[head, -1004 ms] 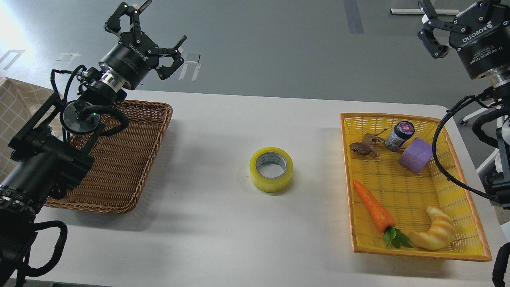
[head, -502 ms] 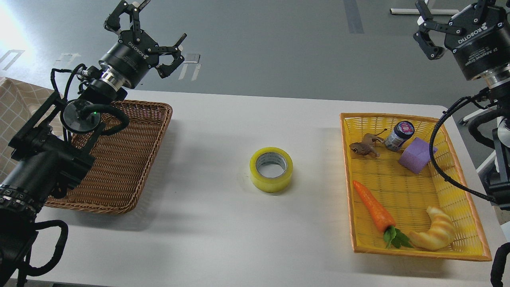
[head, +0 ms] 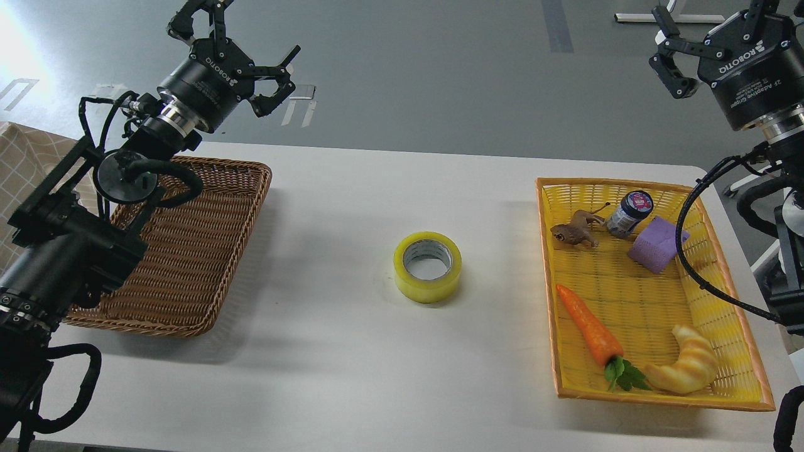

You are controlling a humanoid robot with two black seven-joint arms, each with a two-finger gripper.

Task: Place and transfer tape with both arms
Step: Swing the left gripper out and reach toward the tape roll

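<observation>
The tape (head: pixel 428 267), a yellowish roll with a grey-white core, lies flat in the middle of the white table (head: pixel 352 201), with nothing touching it. My left gripper (head: pixel 242 44) is open and empty, raised above the far corner of the brown basket, well to the left of the tape. My right gripper (head: pixel 706 34) is open and empty, raised high at the top right above the yellow basket; part of it runs off the frame's top.
An empty brown wicker basket (head: pixel 188 251) stands at the left. A yellow basket (head: pixel 722 276) at the right holds a toy animal (head: pixel 573 232), a small jar (head: pixel 628 213), a purple block (head: pixel 656 245), a carrot (head: pixel 590 329) and a croissant toy (head: pixel 688 367).
The left gripper has risen slightly and both stay open; the right one has shifted a little to the left. The tape has not moved.
</observation>
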